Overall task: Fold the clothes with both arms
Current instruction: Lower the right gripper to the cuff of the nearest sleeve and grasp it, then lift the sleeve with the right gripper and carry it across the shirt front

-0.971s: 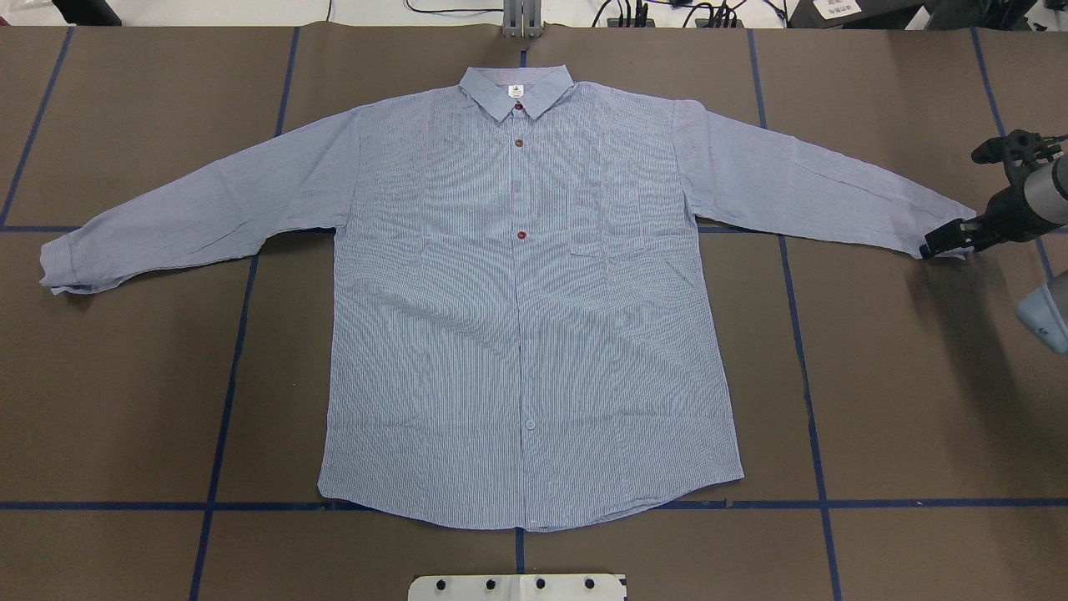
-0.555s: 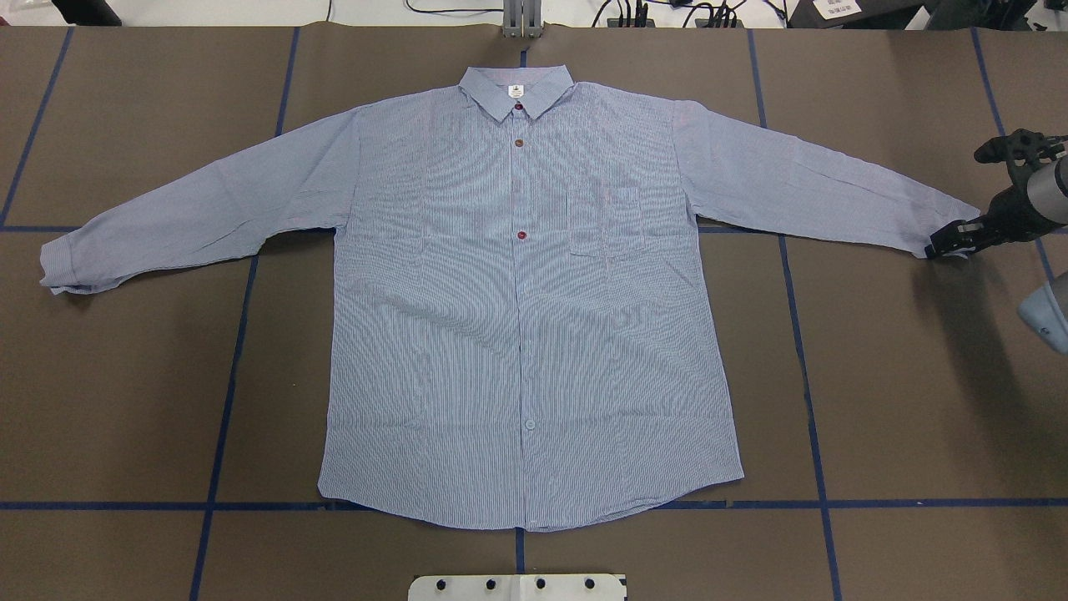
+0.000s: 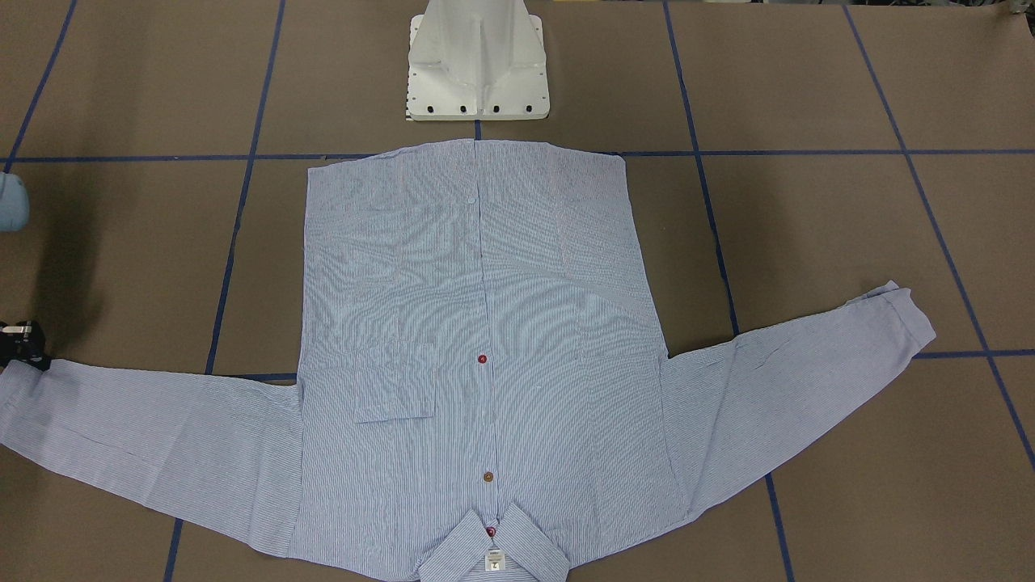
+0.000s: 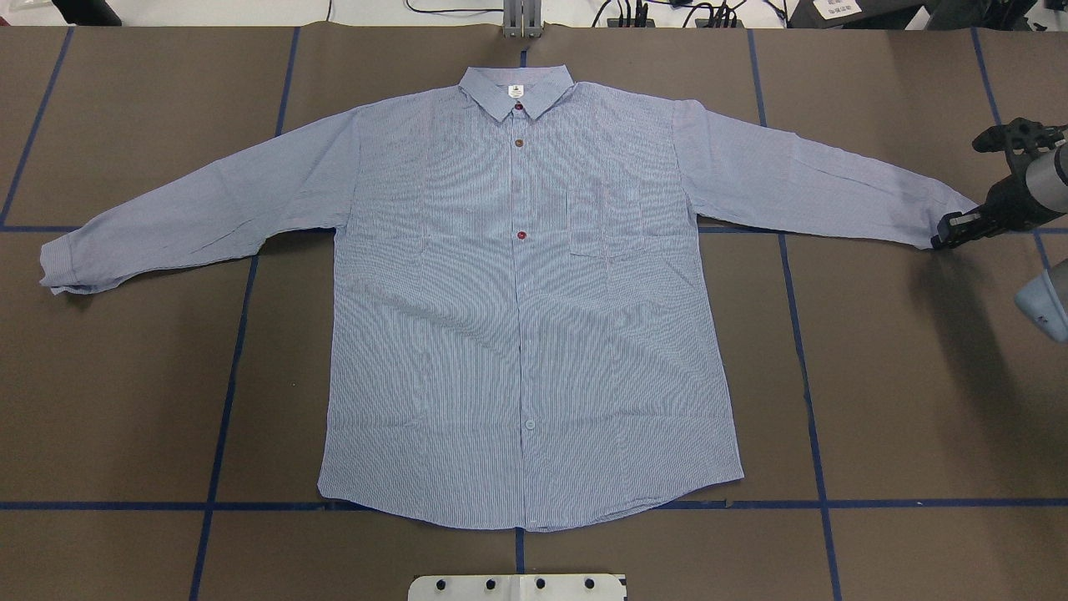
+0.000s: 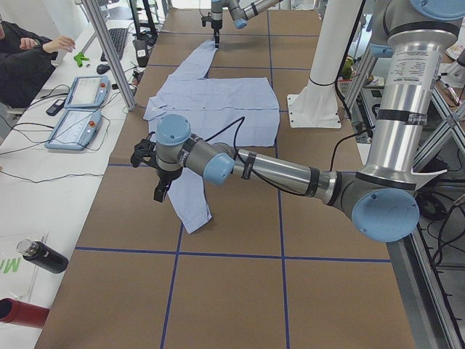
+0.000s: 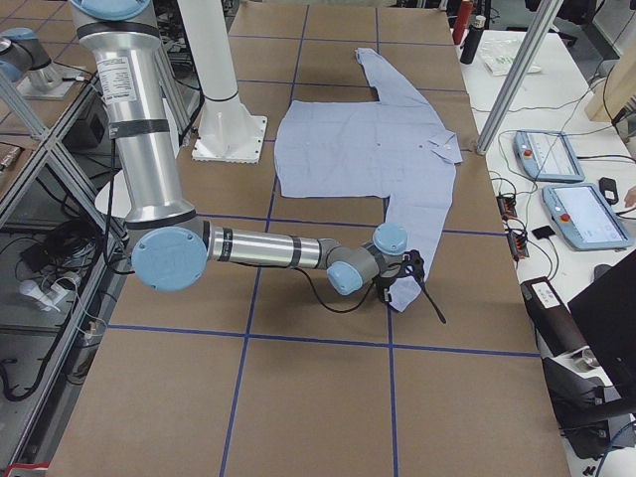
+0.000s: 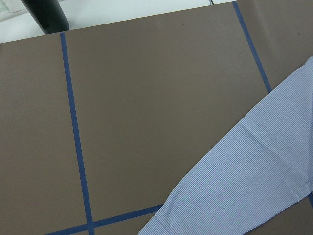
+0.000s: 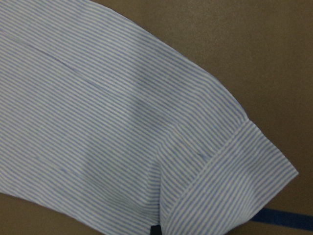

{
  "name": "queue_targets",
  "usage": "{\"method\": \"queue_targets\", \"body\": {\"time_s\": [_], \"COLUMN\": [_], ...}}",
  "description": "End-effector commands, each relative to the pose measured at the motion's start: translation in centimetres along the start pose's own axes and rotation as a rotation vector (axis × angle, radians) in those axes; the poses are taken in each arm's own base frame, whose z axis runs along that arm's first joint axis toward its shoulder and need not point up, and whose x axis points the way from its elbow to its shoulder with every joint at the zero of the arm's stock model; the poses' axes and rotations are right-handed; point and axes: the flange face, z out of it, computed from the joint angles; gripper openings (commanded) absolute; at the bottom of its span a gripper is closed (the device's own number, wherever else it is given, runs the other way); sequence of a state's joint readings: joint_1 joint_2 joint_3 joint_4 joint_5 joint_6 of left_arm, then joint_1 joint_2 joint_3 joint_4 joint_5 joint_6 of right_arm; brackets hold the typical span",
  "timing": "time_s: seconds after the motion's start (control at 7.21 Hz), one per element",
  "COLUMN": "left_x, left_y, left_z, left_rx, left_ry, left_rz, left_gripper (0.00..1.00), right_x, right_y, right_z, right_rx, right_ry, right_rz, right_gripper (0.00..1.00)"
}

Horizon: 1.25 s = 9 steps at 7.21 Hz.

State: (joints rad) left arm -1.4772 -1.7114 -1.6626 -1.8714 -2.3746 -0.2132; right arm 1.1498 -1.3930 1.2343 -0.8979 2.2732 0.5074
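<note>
Squarely front-to-back, shirt (image 4: 526,334), collar (image 4: 517,88) farthest.

My brown surface (image 4: 876,376) is crossed by blue tape lines (image 4: 225,392). The striped shirt (image 4: 517,334) lies flat on it, front up, sleeves spread to both sides, collar toward the far edge. My white base (image 3: 477,65) stands just beside the hem

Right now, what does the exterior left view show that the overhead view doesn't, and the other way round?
Only exterior left: the left arm, with the left gripper by one sleeve of the shirt, and a person at the side desk. Only overhead: the red buttons, chest pocket and neck label. Both: the shirt spread flat, and the right gripper at the other sleeve's cuff.
</note>
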Motion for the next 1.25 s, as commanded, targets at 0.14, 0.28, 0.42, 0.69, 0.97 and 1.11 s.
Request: {"method": "queue_targets", "body": {"time_s": [0.14, 0.28, 0.42, 0.69, 0.97, 1.11], "left_x": [-0.1, -0.1, -0.1, -0.2, -0.4, -0.4], "left_y": [0.1, 0.1, 0.1, 0.1, 0.3, 0.3], "left_z": [0.1, 0.1, 0.1, 0.0, 0.2, 0.2], "left_rx": [-0.003, -0.002, -0.002, -0.002, -0.005, -0.006], "left_ry": [-0.001, 0.000, 0.000, -0.001, -0.002, -0.002], "left_rz": [-0.003, -0.002, -0.002, -0.004, -0.007, -0.008], "left_gripper": [1.00, 1.00, 1.00, 1.00, 1.00, 1.00], "right_x": [0.1, 0.2, -0.7, -4.9, -11.9, -15.7], "right_y": [-1.2, -1.7, -2.3, -3.3, -8.3, -10.4], "right_z": [-2.1, -3.9, -5.8, -9.9, -14.4, -16.9], "right_rx": [0.031, 0.056, 0.074, 0.115, 0.168, 0.198], "right_ry": [-0.015, -0.033, -0.076, -0.169, -0.266, -0.302], "right_rz": [0.010, 0.014, 0.000, -0.070, -0.157, -0.168], "right_gripper": [0.00, 0.00, 0.00, 0.00, 0.00, 0.00]}}
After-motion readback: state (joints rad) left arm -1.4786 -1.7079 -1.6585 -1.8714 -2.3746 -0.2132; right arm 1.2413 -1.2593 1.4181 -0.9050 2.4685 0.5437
